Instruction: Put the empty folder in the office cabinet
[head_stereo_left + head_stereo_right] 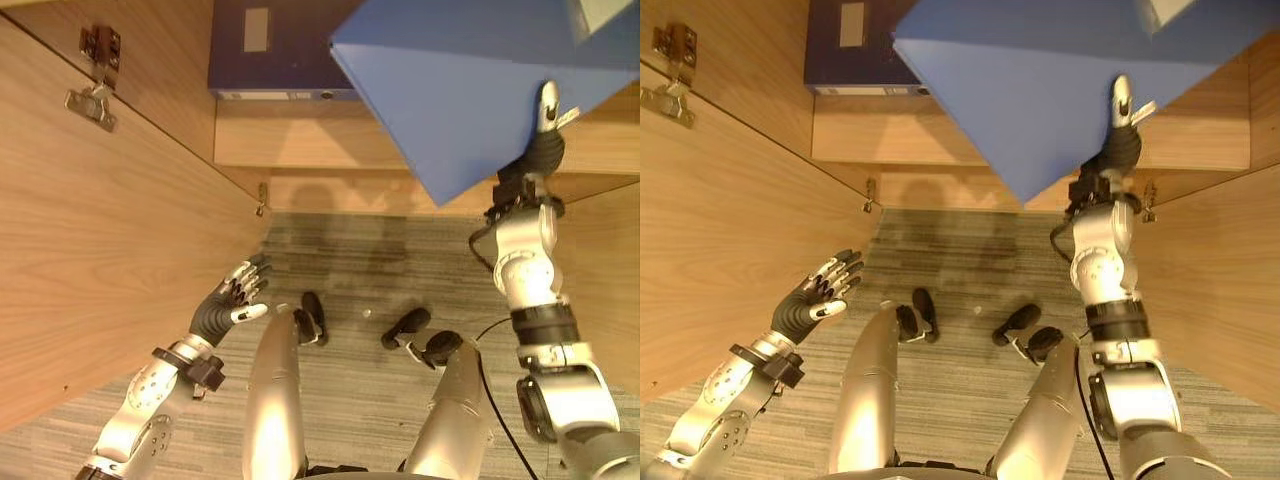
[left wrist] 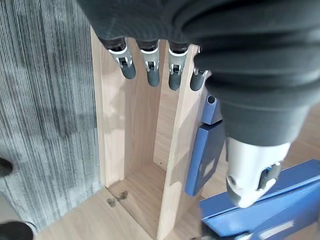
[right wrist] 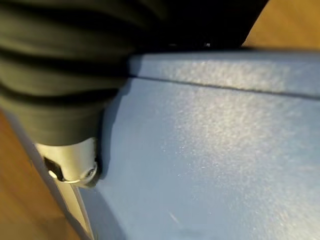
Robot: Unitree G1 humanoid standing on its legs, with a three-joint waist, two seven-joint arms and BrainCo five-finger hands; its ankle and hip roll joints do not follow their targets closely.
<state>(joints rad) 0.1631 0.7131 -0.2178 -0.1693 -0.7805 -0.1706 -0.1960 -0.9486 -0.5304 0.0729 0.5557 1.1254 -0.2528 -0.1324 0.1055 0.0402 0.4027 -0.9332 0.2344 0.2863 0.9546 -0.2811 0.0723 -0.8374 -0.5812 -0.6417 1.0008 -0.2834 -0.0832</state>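
Folder sits clamped in the right robot hand, raised before the cabinet. Left robot hand hangs low, fingers spread apart.

A dark blue binder lies on a shelf above grey carpet.

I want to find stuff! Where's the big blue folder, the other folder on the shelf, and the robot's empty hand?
blue folder (image 1: 470,90), left eye view, its broad cover.
dark folder (image 1: 270,45), left eye view, its spine.
left hand (image 1: 232,300), left eye view, its palm.
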